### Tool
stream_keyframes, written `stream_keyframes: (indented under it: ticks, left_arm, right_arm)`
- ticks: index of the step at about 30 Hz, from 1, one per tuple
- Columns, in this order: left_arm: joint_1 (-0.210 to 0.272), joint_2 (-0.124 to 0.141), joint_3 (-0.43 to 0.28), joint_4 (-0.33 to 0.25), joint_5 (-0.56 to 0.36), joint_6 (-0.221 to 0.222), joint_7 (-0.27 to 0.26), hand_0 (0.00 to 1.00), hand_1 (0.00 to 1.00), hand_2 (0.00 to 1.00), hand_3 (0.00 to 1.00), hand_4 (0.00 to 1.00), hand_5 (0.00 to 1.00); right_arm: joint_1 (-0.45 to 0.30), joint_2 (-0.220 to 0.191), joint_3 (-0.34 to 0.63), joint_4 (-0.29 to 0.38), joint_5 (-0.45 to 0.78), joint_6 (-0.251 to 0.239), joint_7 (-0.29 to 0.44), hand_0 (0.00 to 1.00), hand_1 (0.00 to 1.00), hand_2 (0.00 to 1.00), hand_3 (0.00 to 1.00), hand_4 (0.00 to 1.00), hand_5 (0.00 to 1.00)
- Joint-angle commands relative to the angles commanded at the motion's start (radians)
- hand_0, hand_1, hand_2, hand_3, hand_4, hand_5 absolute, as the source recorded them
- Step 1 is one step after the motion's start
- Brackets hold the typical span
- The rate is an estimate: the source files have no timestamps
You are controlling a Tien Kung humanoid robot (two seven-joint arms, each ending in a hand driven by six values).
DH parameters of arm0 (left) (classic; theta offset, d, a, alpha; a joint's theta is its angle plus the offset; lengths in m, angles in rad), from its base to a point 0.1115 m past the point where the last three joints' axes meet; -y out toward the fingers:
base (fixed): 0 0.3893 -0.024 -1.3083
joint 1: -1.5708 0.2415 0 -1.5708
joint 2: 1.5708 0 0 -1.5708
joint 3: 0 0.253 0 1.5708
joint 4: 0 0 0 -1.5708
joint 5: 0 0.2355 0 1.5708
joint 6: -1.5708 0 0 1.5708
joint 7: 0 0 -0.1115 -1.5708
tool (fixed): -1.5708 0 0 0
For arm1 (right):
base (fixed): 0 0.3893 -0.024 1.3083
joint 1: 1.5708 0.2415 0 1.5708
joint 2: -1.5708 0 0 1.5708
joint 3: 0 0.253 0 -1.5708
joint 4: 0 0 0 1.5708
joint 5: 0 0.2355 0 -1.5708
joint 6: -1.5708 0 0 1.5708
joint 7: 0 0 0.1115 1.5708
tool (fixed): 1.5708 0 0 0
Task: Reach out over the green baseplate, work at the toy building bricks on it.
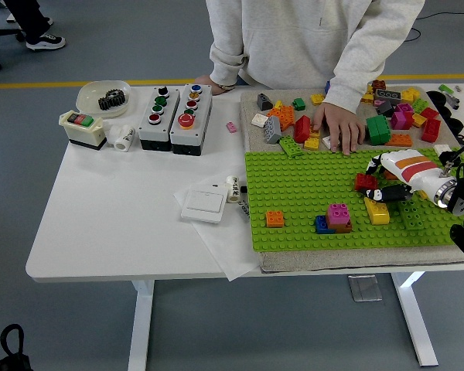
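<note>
green baseplate lies on the right half of the white table, on a grey mat, near edge close to the table's front. on its near part: an orange brick alone to the left, then a blue brick touching a pink brick stacked on a brown one. further right a yellow brick and a green brick. right hand comes in from the right edge over the plate, white and orange shell with black fingers stretched toward a red brick; fingertips sit at the red brick and just above the yellow one, but cannot tell if it grips either. beyond the plate a loose pile of bricks on the mat, the person's hand resting flat on it. far left: button boxes, a bowl with a gear.
</note>
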Motion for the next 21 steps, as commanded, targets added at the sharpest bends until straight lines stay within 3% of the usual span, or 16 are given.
stream_keyframes:
  ticks: [21]
  left_arm:
    - [0.009,-0.001,-0.001,0.005,-0.005,0.001,-0.003,0.728,0.728,0.702,0.597,0.660,0.606]
  right_arm:
    - [0.000,-0.048,0.091,0.072,-0.053,0.004,0.032,0.650,0.579,0.585,0.532,0.728,0.546]
